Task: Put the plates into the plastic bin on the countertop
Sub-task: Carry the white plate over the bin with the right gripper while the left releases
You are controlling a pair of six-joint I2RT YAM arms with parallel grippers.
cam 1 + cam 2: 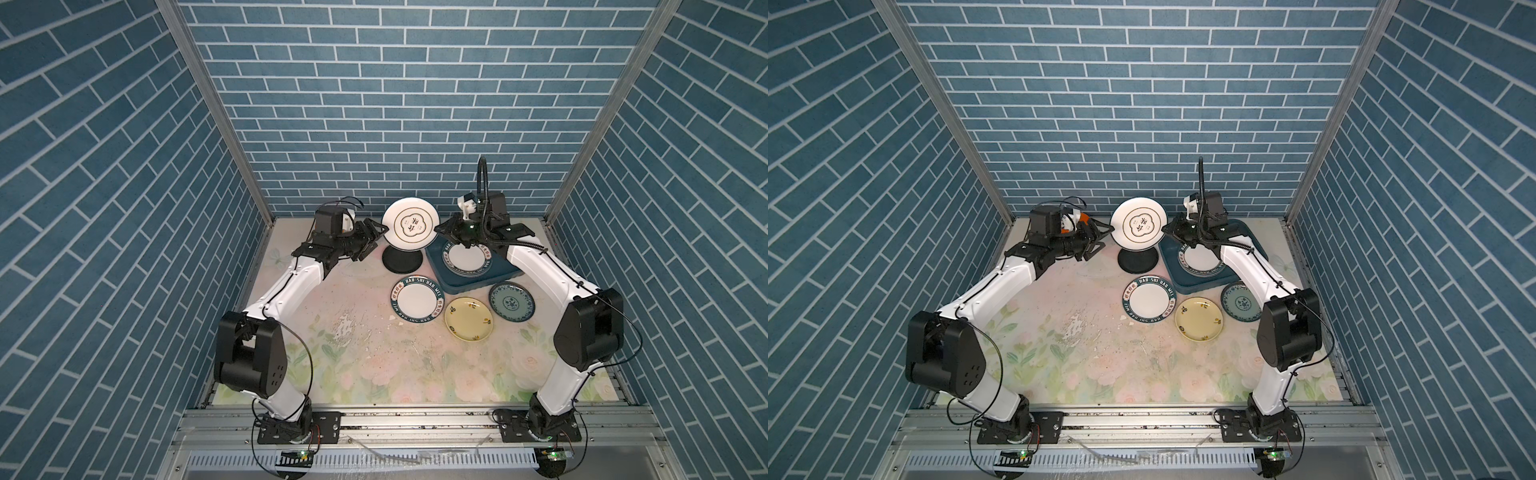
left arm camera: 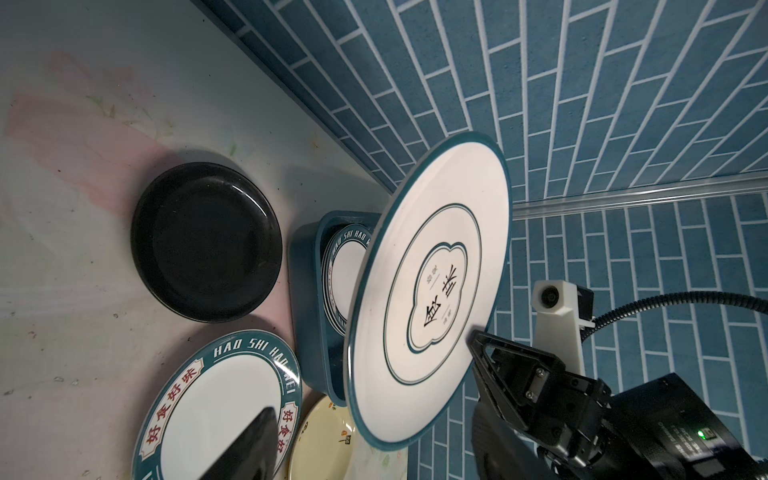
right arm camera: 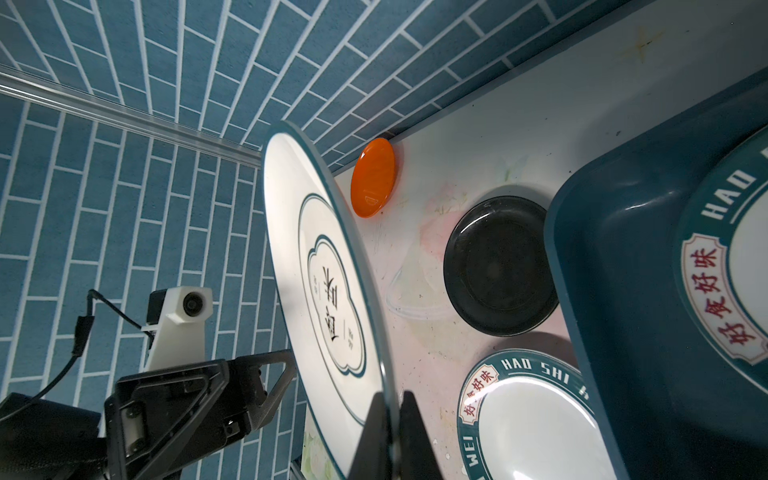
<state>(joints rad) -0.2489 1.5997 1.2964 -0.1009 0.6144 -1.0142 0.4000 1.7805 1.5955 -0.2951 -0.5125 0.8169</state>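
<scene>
Pinched between the dark fingertips of the right gripper (image 3: 392, 415), the rim of a white quatrefoil plate (image 3: 328, 291) fills the right wrist view as a two-armed robot works to load the plates into the plastic bin (image 1: 478, 286). The jaws are closed tight on that rim. They carry the plate on edge, nearly upright, in the air just outside the bin on the side facing the left arm. Below it a black plate (image 1: 402, 262) lies flat just beside the bin.

Across the plate, the left gripper (image 1: 372, 240) stands with its jaws spread wide at the opposite rim and appears to grip nothing. A stack of white plates with teal lettered rims (image 1: 465, 259) already lies in the bin, directly below the right wrist.

Outside the bin, on the flowered countertop (image 1: 374, 353), wait another lettered plate (image 1: 417, 298), a pale yellow plate (image 1: 468, 318) and a patterned teal plate (image 1: 511, 301). All three sit near the bin's wall that faces the arm bases. An orange plate (image 3: 372, 178) stands on edge by the brick wall (image 1: 374, 104), beyond the black one.

The coming move likely turns on one relation. The bin lies on the right gripper's side of the held plate, so the right arm is the nearer one. The plate's face must tip from upright to flat as it crosses the bin's wall.
</scene>
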